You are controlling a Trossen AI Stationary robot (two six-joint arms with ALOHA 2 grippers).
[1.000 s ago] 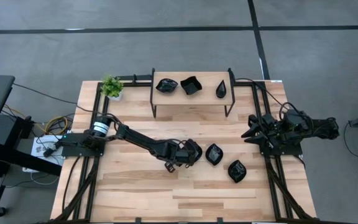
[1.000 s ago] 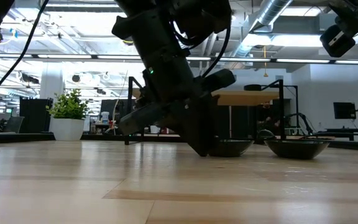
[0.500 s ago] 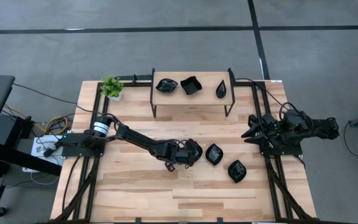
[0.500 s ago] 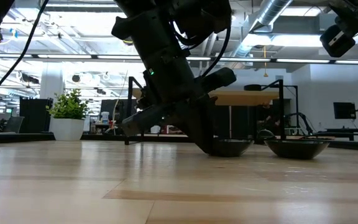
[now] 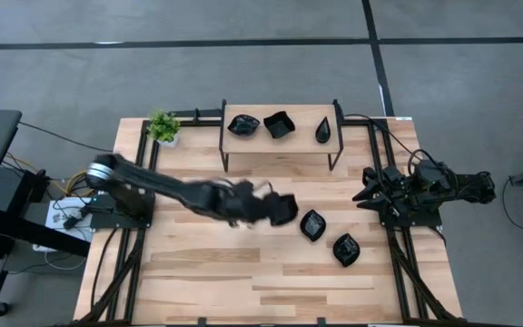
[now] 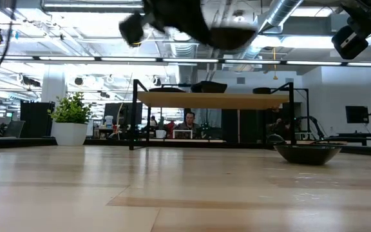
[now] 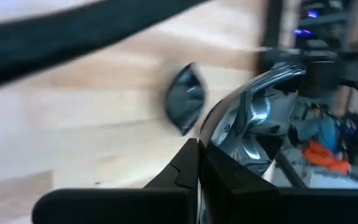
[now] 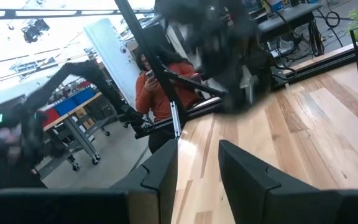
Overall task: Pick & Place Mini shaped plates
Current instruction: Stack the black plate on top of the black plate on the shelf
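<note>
The left claw (image 5: 278, 209) hangs above the middle of the surface (image 5: 198, 282), raised clear of the wood, and is clamped on a glossy black mini plate (image 7: 253, 121); in the left wrist view the dish sits wedged between the dark fingers (image 7: 188, 165). Two more mini plates lie on the surface toward its right edge: one (image 5: 312, 225) just beside the left claw, another (image 5: 345, 249) nearer the front right corner. Three further mini plates (image 5: 279, 124) sit in a row on the small raised shelf (image 5: 280, 141) at the back edge. A potted plant (image 5: 163, 126) stands at the back left corner. The right claw (image 5: 370, 193) waits folded at the right edge of the surface, its fingers (image 8: 166, 171) parted and holding nothing. A person (image 8: 160, 84) sits beyond the surface.
</note>
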